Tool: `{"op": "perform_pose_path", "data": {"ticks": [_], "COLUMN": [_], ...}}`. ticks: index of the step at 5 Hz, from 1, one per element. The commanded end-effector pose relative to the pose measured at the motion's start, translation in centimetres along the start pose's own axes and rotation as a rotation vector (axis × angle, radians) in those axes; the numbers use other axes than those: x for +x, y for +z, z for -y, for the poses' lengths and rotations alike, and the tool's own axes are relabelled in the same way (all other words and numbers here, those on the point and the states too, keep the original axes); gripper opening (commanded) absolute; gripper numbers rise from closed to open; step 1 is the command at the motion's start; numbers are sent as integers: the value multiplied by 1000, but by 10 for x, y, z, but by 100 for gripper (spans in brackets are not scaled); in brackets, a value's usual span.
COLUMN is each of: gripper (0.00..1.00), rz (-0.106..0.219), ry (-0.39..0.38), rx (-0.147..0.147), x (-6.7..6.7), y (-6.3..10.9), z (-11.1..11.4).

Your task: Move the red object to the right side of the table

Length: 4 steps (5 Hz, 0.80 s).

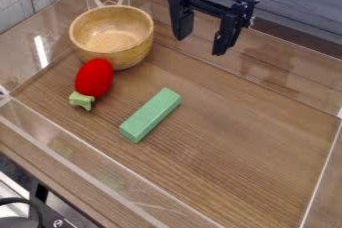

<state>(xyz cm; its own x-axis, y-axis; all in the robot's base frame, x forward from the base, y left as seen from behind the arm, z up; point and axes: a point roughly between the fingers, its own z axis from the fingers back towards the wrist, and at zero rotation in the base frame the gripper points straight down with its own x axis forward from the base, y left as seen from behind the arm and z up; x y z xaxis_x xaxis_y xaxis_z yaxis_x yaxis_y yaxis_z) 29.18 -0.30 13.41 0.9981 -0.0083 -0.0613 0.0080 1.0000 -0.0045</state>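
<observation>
The fingers (201, 34) stood wide apart with nothing between them, pointing down over the far middle of the surface (254, 142), well apart from the red object (94, 76).

That object lay on the left side, just in front of the wooden bowl (112, 34) and close to the left acrylic wall (34, 47). Its leafy green end (83, 99) pointed toward the near edge. It looked like a small toy fruit — probably light and hollow or soft-bodied, with a smooth rounded skin that could slip or roll if pinched off-centre. The best hold appeared to be across the widest part of the red body, fingers closing on opposite flanks, not on the green end, which seemed too thin and uneven to trust.

The green block (150, 115) lay just to its right, slanted, near but apparently not touching it. It sat on the direct line toward the right side, so the fruit would likely need lifting clear — not sliding. The bowl stood close enough behind that a descending finger might brush its rim.
</observation>
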Motion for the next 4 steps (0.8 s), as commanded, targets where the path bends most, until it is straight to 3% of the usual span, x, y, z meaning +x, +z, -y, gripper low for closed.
{"op": "perform_pose_path", "data": {"ticks": [1, 2, 3, 4], "gripper": [100, 100, 100, 100], "rz": [-17, -20, 10, 18], "ry": [-13, -42, -33, -29], "rx": [4, 4, 8, 12], "x": [-8, -25, -38, -50], "y": [-4, -6, -3, -3], "z": [-15, -37, -74, -107]}}
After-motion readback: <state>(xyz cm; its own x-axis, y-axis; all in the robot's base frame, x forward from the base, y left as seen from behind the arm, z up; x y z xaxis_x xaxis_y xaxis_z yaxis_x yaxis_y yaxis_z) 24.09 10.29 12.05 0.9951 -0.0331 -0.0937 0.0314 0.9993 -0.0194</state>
